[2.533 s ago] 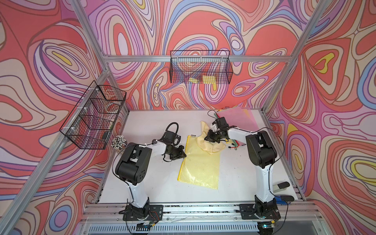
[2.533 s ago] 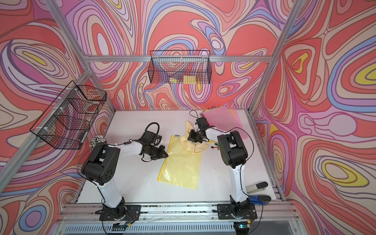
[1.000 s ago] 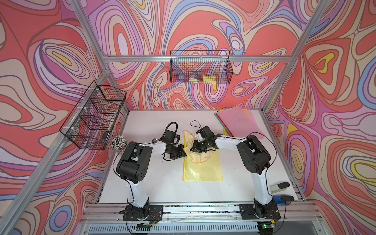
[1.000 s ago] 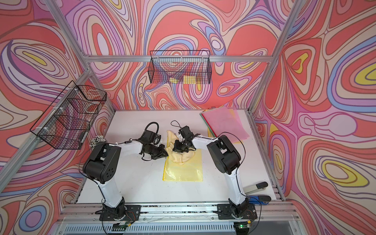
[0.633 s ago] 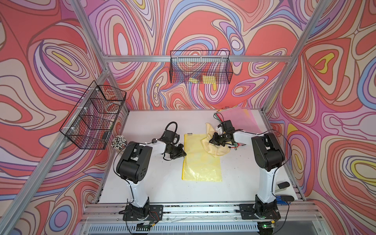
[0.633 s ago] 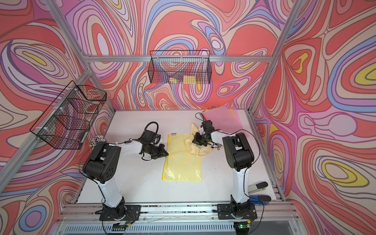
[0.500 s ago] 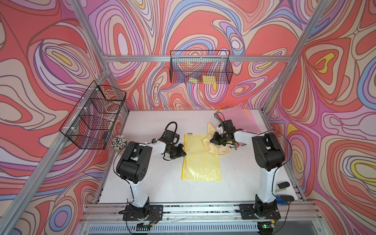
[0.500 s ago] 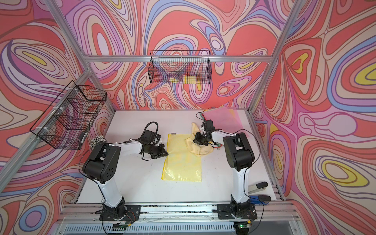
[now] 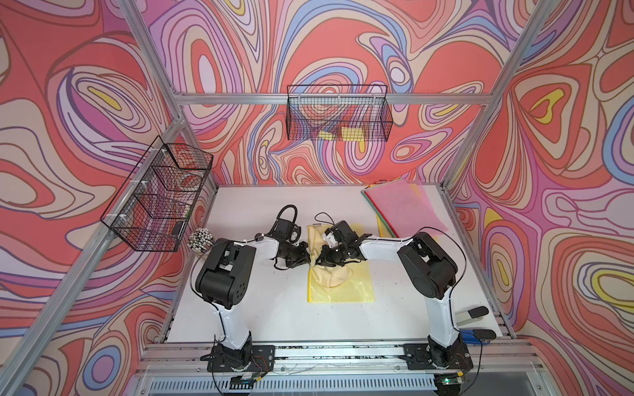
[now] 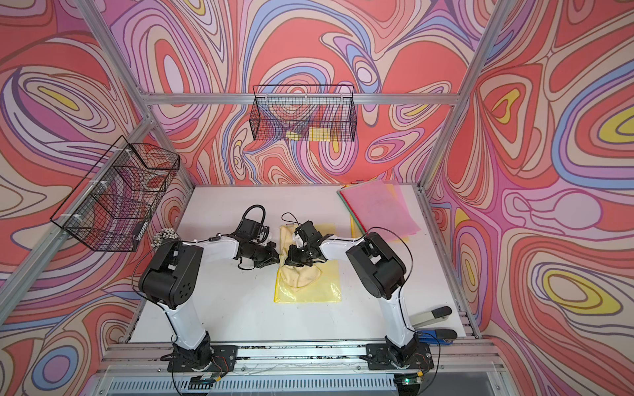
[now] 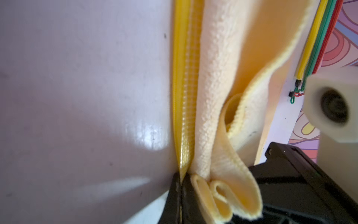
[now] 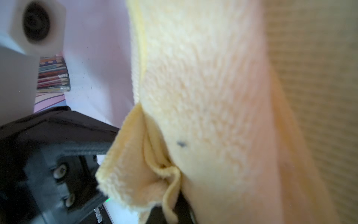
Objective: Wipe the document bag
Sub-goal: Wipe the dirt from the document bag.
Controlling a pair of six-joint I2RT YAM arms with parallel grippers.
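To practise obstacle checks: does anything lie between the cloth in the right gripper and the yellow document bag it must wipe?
Nothing visible does. The cloth in the right gripper rests directly on the document bag. The left gripper pinches the bag's edge close beside it.

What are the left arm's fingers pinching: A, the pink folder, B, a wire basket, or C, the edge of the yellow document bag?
C: the left wrist view shows the fingers of the left gripper shut on the yellow edge of the document bag, with the cloth lying just beside them.
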